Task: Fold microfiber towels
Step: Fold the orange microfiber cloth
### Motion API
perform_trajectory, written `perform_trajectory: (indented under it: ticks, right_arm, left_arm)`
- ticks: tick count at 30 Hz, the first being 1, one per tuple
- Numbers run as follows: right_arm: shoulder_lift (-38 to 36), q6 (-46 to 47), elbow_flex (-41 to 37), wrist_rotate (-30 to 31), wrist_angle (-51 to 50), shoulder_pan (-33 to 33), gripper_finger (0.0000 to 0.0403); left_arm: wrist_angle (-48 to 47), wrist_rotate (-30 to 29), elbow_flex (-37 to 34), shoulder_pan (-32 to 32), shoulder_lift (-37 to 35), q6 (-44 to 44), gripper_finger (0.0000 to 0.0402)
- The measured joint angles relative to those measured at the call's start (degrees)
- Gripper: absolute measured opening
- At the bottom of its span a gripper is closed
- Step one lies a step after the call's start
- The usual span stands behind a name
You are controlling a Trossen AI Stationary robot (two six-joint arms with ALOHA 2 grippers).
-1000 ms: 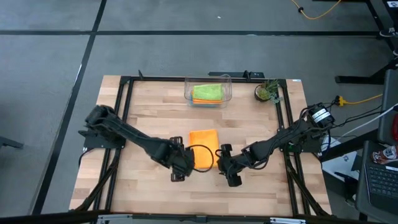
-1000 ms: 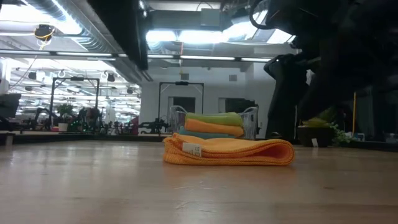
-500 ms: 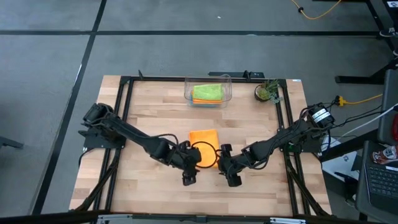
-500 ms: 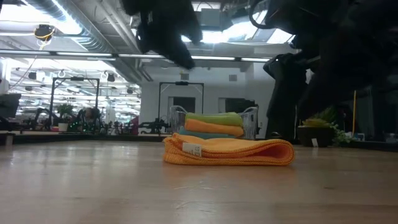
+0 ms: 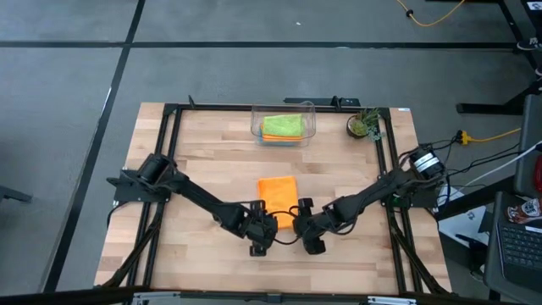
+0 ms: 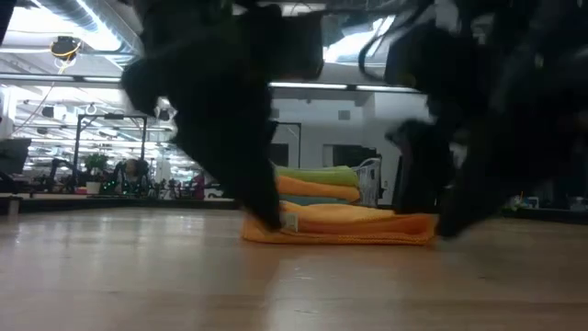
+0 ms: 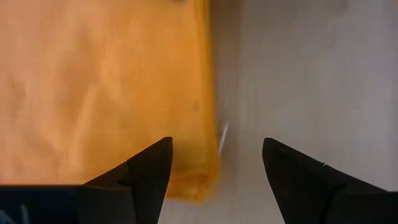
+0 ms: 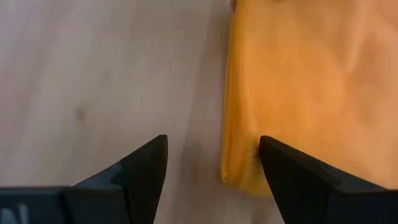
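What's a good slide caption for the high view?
Both open hands, left and right, flank the folded orange towel's near corners.

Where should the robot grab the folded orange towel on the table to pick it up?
Probably by its two near corners. The orange towel lies flat and folded, so its edges are the only parts fingers can get around. The left gripper and right gripper are open, each already straddling one near corner. Coming in low from the near side should pinch all layers together.
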Motion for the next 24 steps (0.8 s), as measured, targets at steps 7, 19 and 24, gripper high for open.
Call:
perform_trajectory:
  ticks: [7,19,24]
  right_arm:
    - [4.67,3.53,0.3,0.43,-0.29,-0.79,0.0256]
    - [5.19,3.07,0.15,1.35,1.36,-1.54,0.0217]
    - [5.23,7.42,0.2,1.48,0.35,-1.45,0.0165]
  left_arm:
    - [-0.28,-0.42,0.02,0.39,2.43,-0.41,0.0243]
    - [-0.3,1.49,0.31,1.54,4.91,-1.5,0.0195]
    - [0.02,0.4,0.35,0.92,5.42,-4.9,0.0136]
